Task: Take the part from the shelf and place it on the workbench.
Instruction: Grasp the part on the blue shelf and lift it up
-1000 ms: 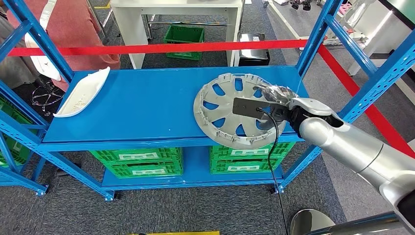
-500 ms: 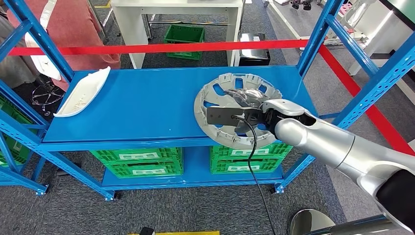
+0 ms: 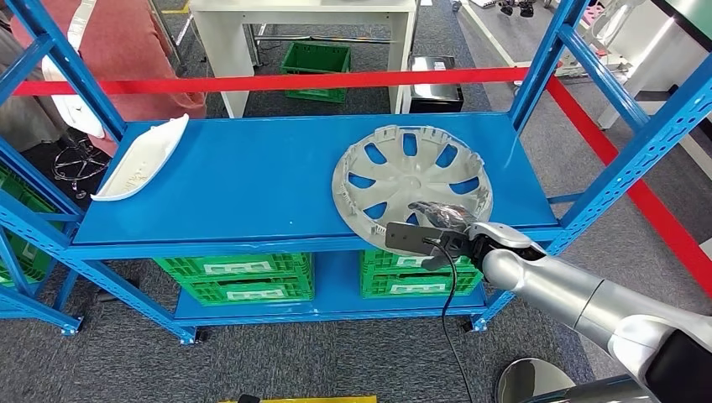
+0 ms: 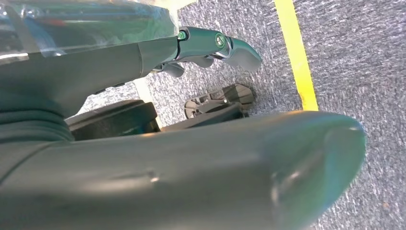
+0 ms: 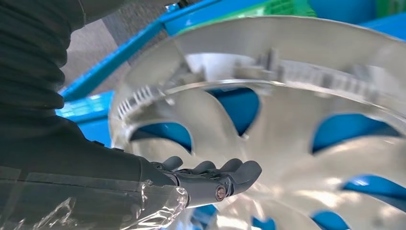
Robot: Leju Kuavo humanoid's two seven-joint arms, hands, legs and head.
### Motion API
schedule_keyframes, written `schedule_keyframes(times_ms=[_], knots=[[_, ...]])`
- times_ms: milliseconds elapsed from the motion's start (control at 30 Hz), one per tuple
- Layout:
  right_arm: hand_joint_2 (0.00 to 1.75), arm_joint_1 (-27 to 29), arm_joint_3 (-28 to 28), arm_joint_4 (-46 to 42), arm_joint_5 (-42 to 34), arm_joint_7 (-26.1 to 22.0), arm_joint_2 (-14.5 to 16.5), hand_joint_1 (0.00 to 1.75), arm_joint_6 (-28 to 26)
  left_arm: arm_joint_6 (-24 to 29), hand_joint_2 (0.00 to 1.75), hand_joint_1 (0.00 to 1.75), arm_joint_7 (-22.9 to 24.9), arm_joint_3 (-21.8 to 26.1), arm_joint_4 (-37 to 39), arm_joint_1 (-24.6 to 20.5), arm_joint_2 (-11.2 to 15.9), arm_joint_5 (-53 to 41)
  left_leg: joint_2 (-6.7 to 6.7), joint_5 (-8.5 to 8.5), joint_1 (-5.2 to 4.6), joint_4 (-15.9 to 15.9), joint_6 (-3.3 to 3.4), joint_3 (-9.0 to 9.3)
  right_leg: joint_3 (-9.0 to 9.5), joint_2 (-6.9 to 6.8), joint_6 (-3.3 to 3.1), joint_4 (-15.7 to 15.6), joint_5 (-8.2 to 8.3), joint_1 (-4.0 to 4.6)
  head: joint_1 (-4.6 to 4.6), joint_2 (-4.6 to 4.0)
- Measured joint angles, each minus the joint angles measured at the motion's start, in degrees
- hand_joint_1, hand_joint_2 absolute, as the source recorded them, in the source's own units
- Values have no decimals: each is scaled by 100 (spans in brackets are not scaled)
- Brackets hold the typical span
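In the head view, a grey wheel cover (image 3: 411, 186) was seen lying flat on the blue shelf (image 3: 252, 180), toward the shelf's right end, its near rim overhanging the front edge. The right hand (image 3: 443, 222) was placed at that near rim; whether anything was gripped could not be told. A white curved panel (image 3: 141, 157) was seen at the shelf's far left end, and green crates (image 3: 239, 277) beneath the shelf.

In the left wrist view, the left hand (image 4: 210, 48) was shown above grey carpet (image 4: 364, 57), fingers extended, nothing held.

In the right wrist view, the right hand's fingers (image 5: 225, 175) were shown extended in front of the cover, a detail hidden from the head view.
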Motion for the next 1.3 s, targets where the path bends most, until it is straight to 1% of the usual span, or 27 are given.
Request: schedule_keyframes(times_ms=[133, 300, 667, 700, 800, 833, 1300], knots=[[175, 139, -68, 57, 1, -30, -54, 0, 11, 1, 0, 0, -9, 7, 0, 8, 18, 0, 1, 0, 1, -1, 0, 0, -1, 0, -1, 0, 0, 1, 0, 0], [175, 451, -211, 109, 66, -166, -93, 0, 7, -21, 0, 0, -38, 20, 0, 18, 25, 0, 1, 0, 1, -3, 0, 1, -1, 0, -2, 0, -1, 1, 0, 0], [175, 857, -579, 115, 85, -312, -272, 0, -179, -50, 0, 0, -31, 66, 0, 84, 56, -7, 1, -2, 1, -4, 3, 23, 25, -2, 1, -8, -5, 0, 1, 0], [175, 885, -607, 109, 90, -318, -281, 31, -190, -51, 0, 0, -30, 69, 0, 87, 56, -13, 1, -2, 1, -5, 3, 25, 28, -2, 1, -9, -5, 0, 1, 0], [175, 963, -679, 77, 144, -325, -301, 162, -211, -51, 0, 0, -25, 76, 0, 90, 56, -35, 1, -2, 1, -5, 4, 31, 35, -2, 1, -10, -5, 0, 0, 0], [175, 989, -699, 66, 168, -325, -305, 175, -223, -51, 0, 0, -23, 78, 0, 89, 56, -43, 1, -2, 1, -5, 4, 32, 37, -2, 2, -10, -4, 0, 0, 0], [175, 1305, -1052, -80, 339, -284, -322, 175, -440, -51, 0, 0, -39, 101, 0, 71, 50, -72, 1, -2, 0, -4, 4, 41, 46, -1, 2, -11, -4, 0, 1, 0]])
